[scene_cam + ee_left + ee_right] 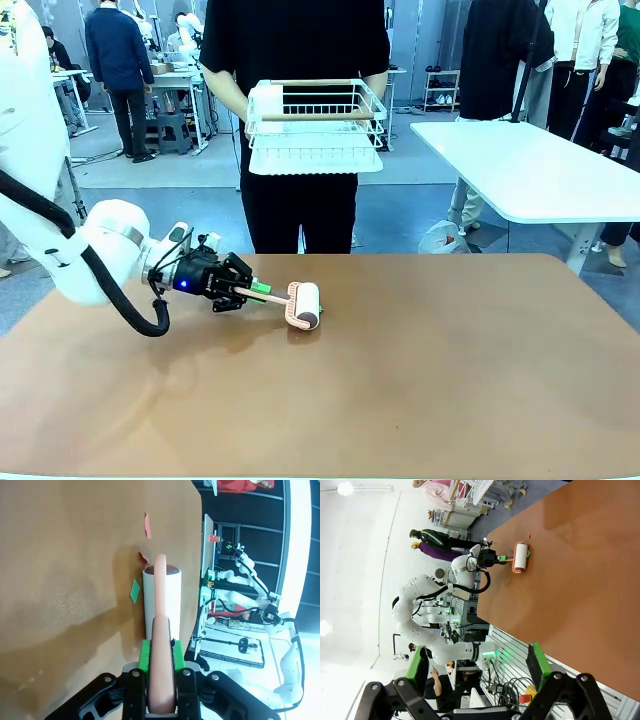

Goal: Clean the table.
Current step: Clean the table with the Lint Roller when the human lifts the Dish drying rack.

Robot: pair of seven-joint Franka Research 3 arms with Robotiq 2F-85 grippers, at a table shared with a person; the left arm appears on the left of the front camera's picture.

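Note:
The terracotta table (450, 370) spreads across the front view. My left gripper (258, 289) is shut on the pink handle of a lint roller (303, 305), whose white roll rests on the tabletop left of centre. In the left wrist view the green pads (145, 655) clamp the handle, and the roll (161, 597) lies on the table (65, 580). A green paper scrap (135, 590) lies beside the roll, and red scraps (147, 526) lie beyond it. My right gripper (478, 664) is open, off the table's edge (580, 580), holding nothing. The lint roller (521, 556) shows far off there.
A person stands at the far side holding a white wire rack (315, 125) at chest height. A smaller white-topped table (540, 170) stands at the back right. Other people stand farther off.

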